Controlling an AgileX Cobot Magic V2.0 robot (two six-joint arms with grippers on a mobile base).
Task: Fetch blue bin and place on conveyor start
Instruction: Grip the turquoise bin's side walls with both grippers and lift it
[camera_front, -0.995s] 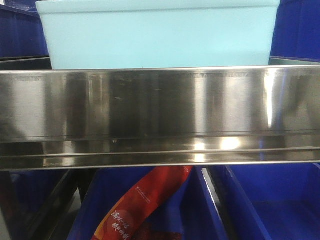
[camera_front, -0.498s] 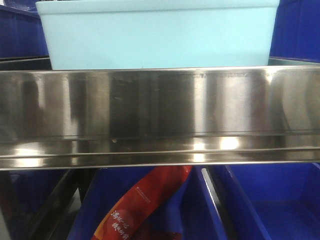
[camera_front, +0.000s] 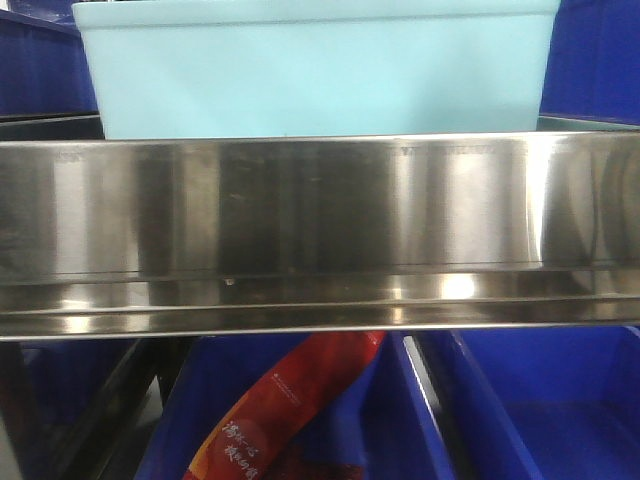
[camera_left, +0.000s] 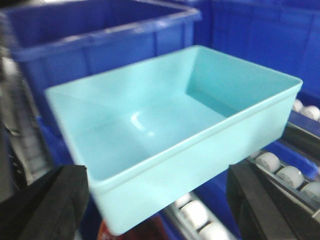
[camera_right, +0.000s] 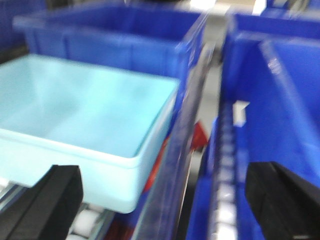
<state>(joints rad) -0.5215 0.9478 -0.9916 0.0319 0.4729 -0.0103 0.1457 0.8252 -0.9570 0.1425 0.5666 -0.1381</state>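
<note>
Hardly anything is moving since the earlier front views: the blue bin (camera_front: 320, 75) is keeping its place, and only the bright reflections are drifting along the stainless-steel rail (camera_front: 320, 230). From the front, the bin is sitting upright just behind and above this rail, with its lower edge hidden by the rail. Dark blue bins (camera_front: 540, 400) are standing on the level below, and a red packet (camera_front: 290, 410) with white lettering is leaning inside one of them.

From the left wrist, the bin is showing its bare interior and is resting on rows of white rollers (camera_left: 270, 162), with another dark blue bin standing close behind it. The left gripper (camera_left: 157, 175) is spreading its jaws wide. The bin's near corner is lying between the two black fingers (camera_left: 45, 205), and the left-hand finger is sitting just beside the wall (whether it is touching cannot be told). Nothing is being clamped.

From the right wrist, which is blurred, the bin is lying to the left and dark blue bins are filling the right and the background. The right gripper (camera_right: 162, 172) is likewise holding its jaws wide apart and is gripping nothing, its fingers (camera_right: 280, 195) framing the bin's near corner and the shelf edge
</note>
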